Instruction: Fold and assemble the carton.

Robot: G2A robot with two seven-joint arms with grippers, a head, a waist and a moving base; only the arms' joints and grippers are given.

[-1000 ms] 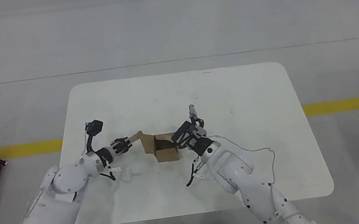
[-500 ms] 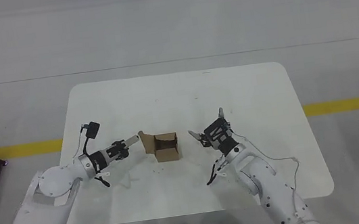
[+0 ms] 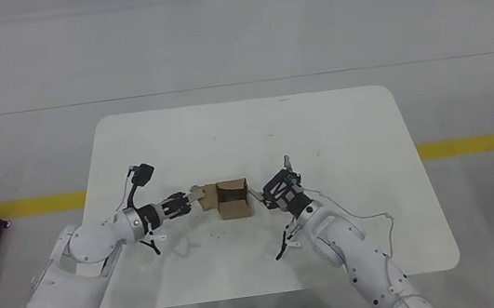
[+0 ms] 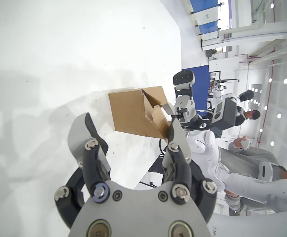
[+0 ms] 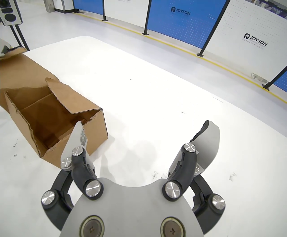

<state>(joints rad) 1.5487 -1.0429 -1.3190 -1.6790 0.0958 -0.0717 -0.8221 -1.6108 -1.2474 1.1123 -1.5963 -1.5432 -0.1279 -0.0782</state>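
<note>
- While our two arms sit low over the white table (image 3: pixel 337 123), the carton (image 3: pixel 230 198) rests on it right between our two grippers.
- Our left gripper (image 3: pixel 195 198) is spread wide and has hold of nothing.
- Just in front of it a loose flap (image 4: pixel 158 122) sticks out from the carton, and one fingertip (image 4: pixel 173 131) sits right at the flap's edge.
- That flap stands between our left gripper and the hole in the carton.
- Our right gripper (image 3: pixel 276 185) is spread wide too, and nothing is in it.
- One of its fingers (image 5: pixel 76 134) hangs over the carton's near corner. We cannot tell if it touches.
- On the other side of our right gripper we see bare table with small black specks (image 5: pixel 157 174) on it.
- We see that the carton is brown cardboard, shaped like a small box with its top open.
- Its cut edges look rough and wavy, and the inside is dark.
- Our table is smooth, with round corners.
- Past the far side of the table, well away from both grippers, a yellow line (image 3: pixel 476 144) runs along the grey floor.
- Blue panels (image 5: pixel 186 22) on black legs stand far beyond our right gripper.
</note>
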